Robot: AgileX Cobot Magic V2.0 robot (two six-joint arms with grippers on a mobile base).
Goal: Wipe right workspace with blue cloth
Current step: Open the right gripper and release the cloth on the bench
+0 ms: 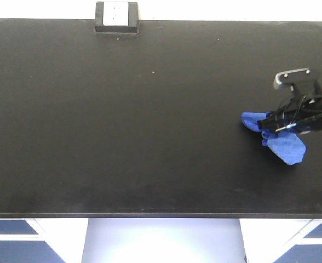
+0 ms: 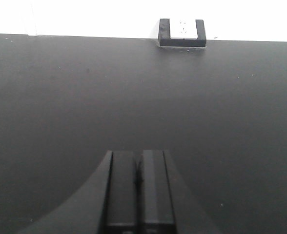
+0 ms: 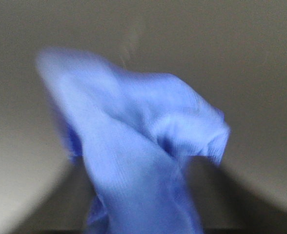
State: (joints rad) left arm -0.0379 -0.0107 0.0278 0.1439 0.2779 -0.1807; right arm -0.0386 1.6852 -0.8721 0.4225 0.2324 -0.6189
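Closest thing in the front view is the near edge of the broad matte black benchtop (image 1: 150,137), with pale floor and dark blue cabinet fronts (image 1: 10,241) showing below it, plus white uprights on either side. The top itself is flat and dull, with a few tiny pale specks scattered around.

Over on the right side sits the small bright royal-blue fuzzy cloth (image 1: 284,143), bunched up in folds and lying on the black surface, near the right edge and roughly midway between front and back. The black right gripper (image 1: 286,126) is above it, clear of it, coming in from the right edge of the picture with cables and a grey metal bracket on it. From the right wrist view the cloth (image 3: 133,146) fills most of the shot, blurry, with the fabric showing between the dark finger shapes at the bottom, so that pincer looks open above the rag.

The left gripper (image 2: 139,195) only shows in its own wrist view: two dark fingers pressed flat together with just a thin seam between them, so it's clenched on nothing, hanging over bare benchtop (image 2: 60,107).

Far end: a small black-and-white outlet box (image 1: 116,17) sits at the back edge of the bench, left of centre, and behind it there's just a bright white wall (image 2: 85,14).
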